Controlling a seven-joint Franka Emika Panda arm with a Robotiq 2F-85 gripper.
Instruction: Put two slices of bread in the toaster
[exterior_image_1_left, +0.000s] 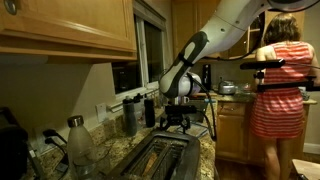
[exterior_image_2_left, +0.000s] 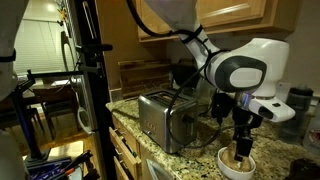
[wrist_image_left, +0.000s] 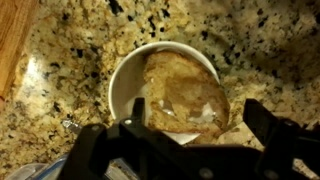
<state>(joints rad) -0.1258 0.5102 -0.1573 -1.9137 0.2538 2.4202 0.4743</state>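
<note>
Pale tan, brown-mottled slices of bread (wrist_image_left: 180, 90) lie tilted in a white bowl (wrist_image_left: 124, 72) on the speckled granite counter. My gripper (wrist_image_left: 200, 110) hangs just over the bowl, open, with its dark fingers (wrist_image_left: 264, 122) on either side of the top slice and not closed on it. In an exterior view the gripper (exterior_image_2_left: 240, 146) reaches down into the bowl (exterior_image_2_left: 236, 166), to the right of the shiny steel toaster (exterior_image_2_left: 163, 118). In an exterior view the toaster (exterior_image_1_left: 160, 156) is in the foreground with its two dark slots up, and the gripper (exterior_image_1_left: 178, 121) is beyond it.
Bottles and jars (exterior_image_1_left: 78, 138) stand along the counter wall under a window. A person in a striped dress (exterior_image_1_left: 278, 95) stands at the far counter. A black stand (exterior_image_2_left: 95, 90) rises beside the counter's edge. A wooden edge (wrist_image_left: 10, 40) borders the counter in the wrist view.
</note>
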